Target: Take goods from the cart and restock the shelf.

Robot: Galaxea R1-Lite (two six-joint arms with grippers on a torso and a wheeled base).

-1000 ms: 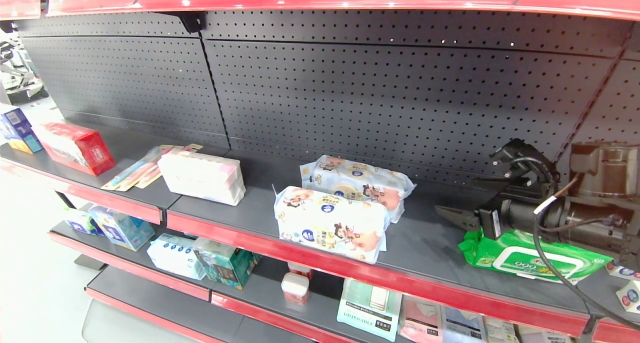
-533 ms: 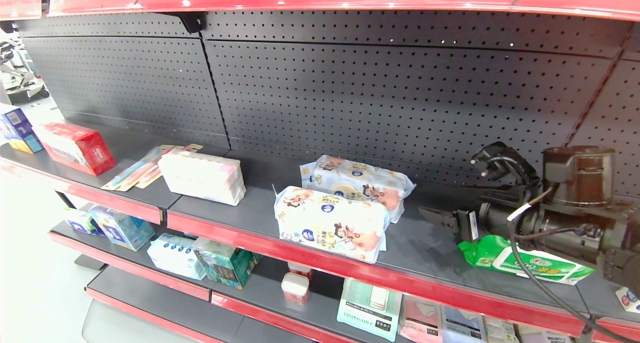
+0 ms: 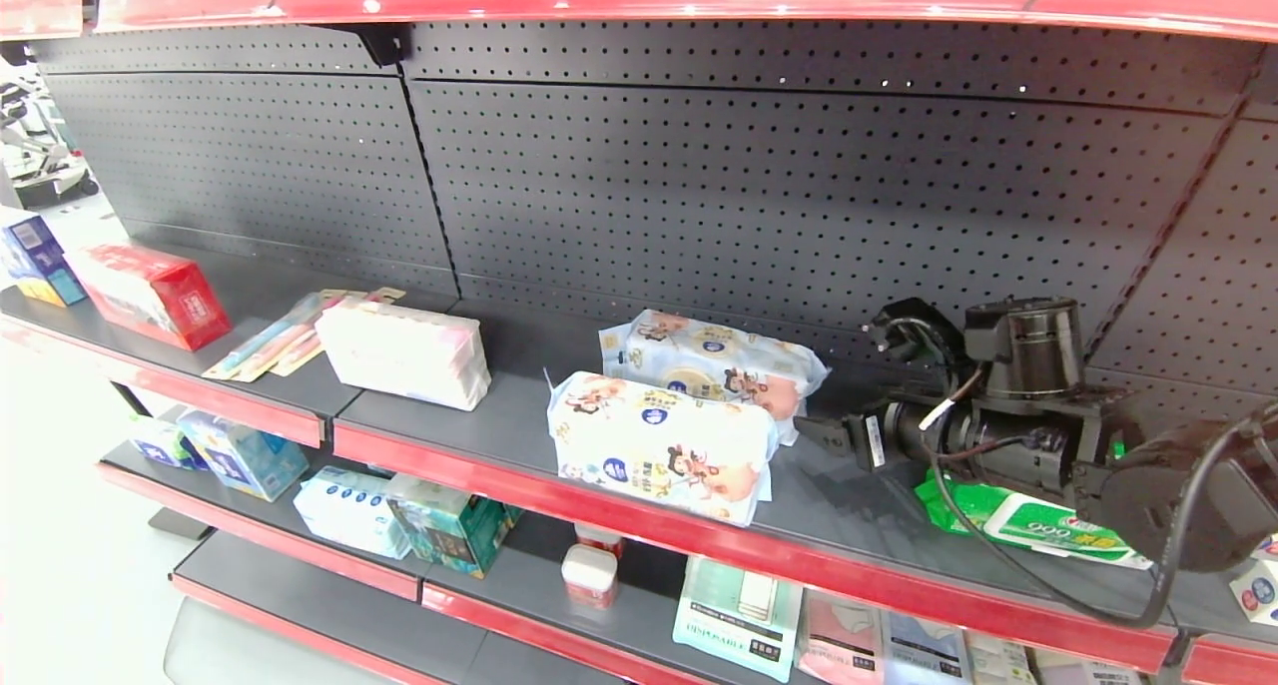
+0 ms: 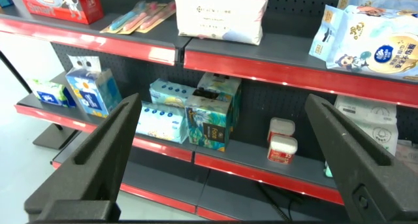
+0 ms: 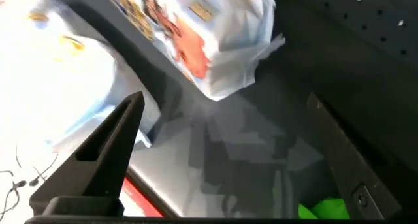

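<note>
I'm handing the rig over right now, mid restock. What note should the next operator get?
Right gripper: open, empty, above the shelf, tips beside the cartoon packs.
Left gripper: open, empty, facing the lower shelves.
Done: green pack lies flat on the shelf under the right arm, free of the gripper.
Left: probably move the right arm on toward the cartoon packs and reach in at their right end.

My head camera looks forward and down on the cartoon packs [image 3: 664, 445]. My left wrist camera faces them from lower and farther off; the right wrist camera sits close beside them.
</note>
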